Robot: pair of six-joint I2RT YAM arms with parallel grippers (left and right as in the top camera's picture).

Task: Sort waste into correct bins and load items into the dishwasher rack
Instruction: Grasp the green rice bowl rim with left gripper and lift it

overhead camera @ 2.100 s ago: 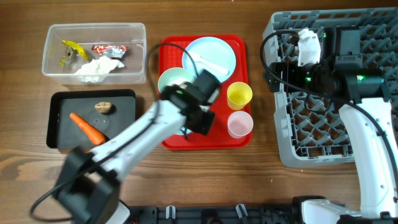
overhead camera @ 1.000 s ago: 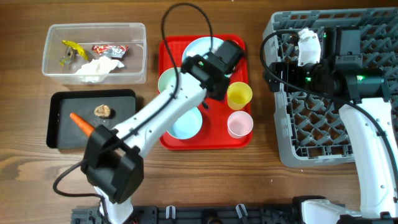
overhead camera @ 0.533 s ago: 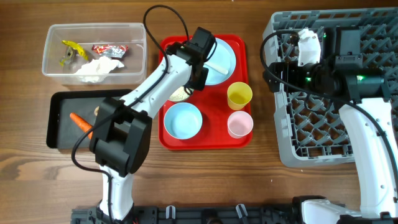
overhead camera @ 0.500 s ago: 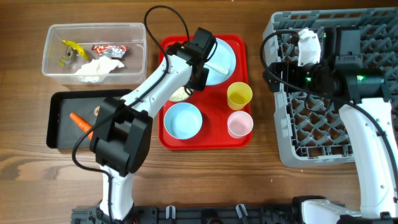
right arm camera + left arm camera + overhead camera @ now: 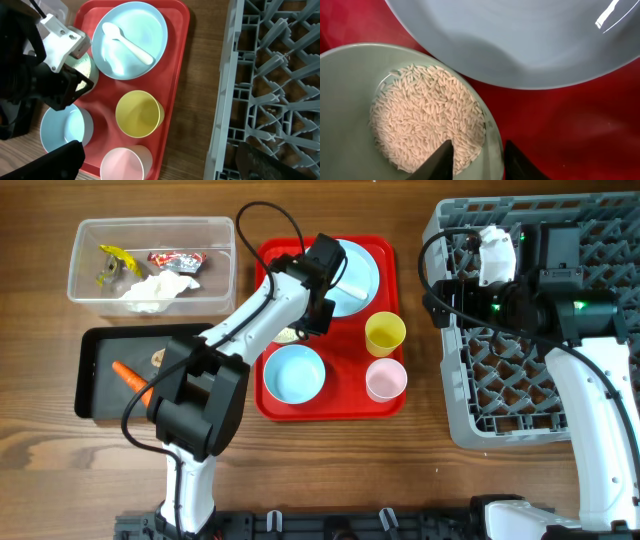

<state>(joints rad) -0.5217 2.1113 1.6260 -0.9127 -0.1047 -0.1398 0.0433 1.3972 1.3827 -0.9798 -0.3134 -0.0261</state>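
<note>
The clear tub [image 5: 80, 230] at the back left of the desk [image 5: 330, 470] holds the yellow scrap [image 5: 116, 256], the red-and-white wrapper [image 5: 176, 258] and the crumpled white tissue [image 5: 152, 290]. In front of it, the black tray [image 5: 105, 395] carries the orange carrot [image 5: 137, 380]. It also carries the small brown food lump [image 5: 160, 357], which is partly hidden behind the left arm.

The flat red tray [image 5: 340, 405] sits in the middle. At its back is the round pale blue plate [image 5: 360, 265] with a white spoon [image 5: 129, 47] lying on it. Just beside the plate's left edge is a pale green bowl [image 5: 345, 100] with a heap of white rice grains [image 5: 427, 120] in its bottom. The pale blue bowl [image 5: 295, 373] stands at the front left of the red tray. The yellow cup [image 5: 385, 333] and pink cup [image 5: 385, 380] stand upright along its right side.

The left fingers [image 5: 440, 162] are apart and straddle the green bowl's rim, one tip over the rice and the other over the red tray.

The grey dishwasher rack [image 5: 500, 390] fills the right side of the desk, and its pegs show bare in the views. The right arm lies across the rack. The right fingers [image 5: 55, 162] are spread wide with nothing between them, near the rack's left wall.

The desk is brown wood with a visible grain
</note>
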